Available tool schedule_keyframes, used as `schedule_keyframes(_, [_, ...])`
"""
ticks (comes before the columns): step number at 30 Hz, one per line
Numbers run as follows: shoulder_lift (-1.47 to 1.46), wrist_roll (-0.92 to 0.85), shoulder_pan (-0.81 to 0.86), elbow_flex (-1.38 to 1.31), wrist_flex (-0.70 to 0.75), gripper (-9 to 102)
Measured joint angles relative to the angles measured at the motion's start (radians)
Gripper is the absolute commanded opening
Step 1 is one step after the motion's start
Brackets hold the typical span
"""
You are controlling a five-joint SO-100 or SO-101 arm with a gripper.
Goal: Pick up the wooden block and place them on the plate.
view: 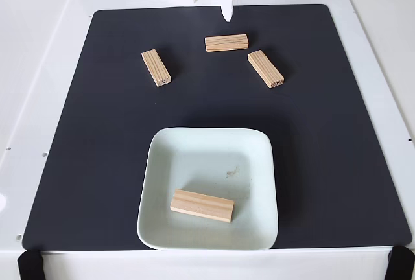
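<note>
1. Four blocks, one plate (pixel 209 144), one gripper in the fixed view.
2. Nearest, at 6 o'clock on the mat, the plate holds one block (pixel 201 205) lying flat in its near half, slightly slanted, clear of the rim; a small brown speck (pixel 232 172) sits near the middle.
3. Bare black mat (pixel 337 150) lies open at 3 and 9 o'clock beside the plate.
4. Farther, three blocks rest on the mat, apart from each other: one at 11 o'clock (pixel 155 67), one at 12 (pixel 226 43), one at 1 (pixel 266 69).
5. Farthest, the white gripper (pixel 227 14) points down at 12 o'clock near the mat's far edge; whether released or clenched cannot be told.
6. White table (pixel 39 66) surrounds the mat.
</note>
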Motion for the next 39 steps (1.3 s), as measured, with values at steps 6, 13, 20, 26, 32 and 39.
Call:
schedule_keyframes(6, [-0.118, 0.075, 0.005, 0.066, -0.126, 0])
schedule_keyframes(13, [-0.213, 0.114, -0.012, 0.071, -0.183, 0])
schedule_keyframes(20, [-0.216, 0.100, -0.011, 0.071, -0.183, 0])
schedule_keyframes(26, [-0.175, 0.086, -0.011, -0.006, -0.183, -1])
schedule_keyframes(32, [-0.098, 0.052, -0.038, -0.095, -0.183, -1])
schedule_keyframes(39, [-0.097, 0.005, -0.035, -0.101, -0.183, -1])
